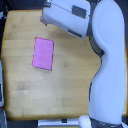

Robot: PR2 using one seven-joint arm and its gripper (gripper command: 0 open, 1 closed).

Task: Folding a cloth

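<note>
The cloth (43, 53) is a pink-magenta rectangle lying flat on the wooden tabletop (60, 85), left of centre, its long side running top to bottom. The white arm (107, 70) rises from the bottom right, bends at the top, and its forearm (67, 16) reaches left along the far edge. The gripper end (45, 19) sits at the forearm's left tip, above the cloth and apart from it. Its fingers are blurred and mostly hidden by the forearm casing, so I cannot tell how the jaws stand.
A grey-white object (1, 86) stands at the table's left edge. Part of the robot's base (65, 121) shows beyond the bottom edge. Dark floor borders the table at top left (2, 14).
</note>
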